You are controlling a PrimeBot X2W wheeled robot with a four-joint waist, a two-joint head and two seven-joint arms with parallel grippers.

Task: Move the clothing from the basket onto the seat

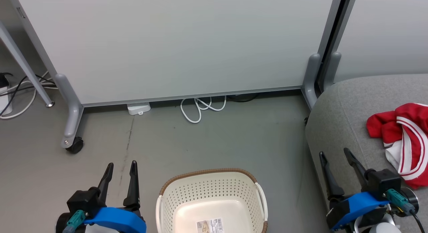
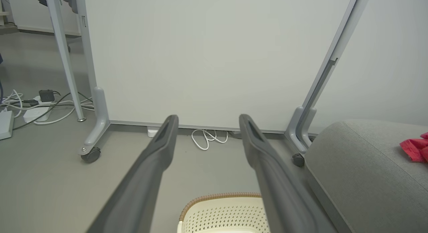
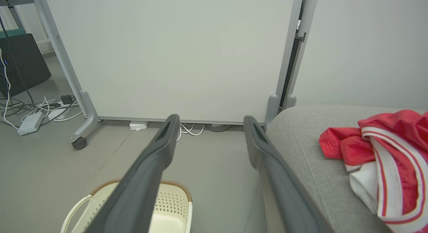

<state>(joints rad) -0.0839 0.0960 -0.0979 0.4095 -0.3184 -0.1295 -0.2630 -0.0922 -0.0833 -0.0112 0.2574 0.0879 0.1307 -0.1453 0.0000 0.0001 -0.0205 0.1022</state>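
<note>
Clothing [image 1: 401, 139] is seen heaped on the seat [image 1: 337, 119], just right of the right gripper [image 1: 333, 152], whose fingers are spread with nothing held. The left gripper [image 1: 122, 163] is likewise parted and empty, left of the basket [image 1: 207, 193] (bare floor visible, near part cropped). Task is judged likely not done; the right arm is nearer.

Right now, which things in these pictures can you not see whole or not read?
The clothing, head view: cut by the right edge; one garment or two, cannot tell.
The basket, head view: near part cut by the bottom edge.
The paper label on its floor: print too small to read.
The seat, every view: runs past the right edge.
</note>
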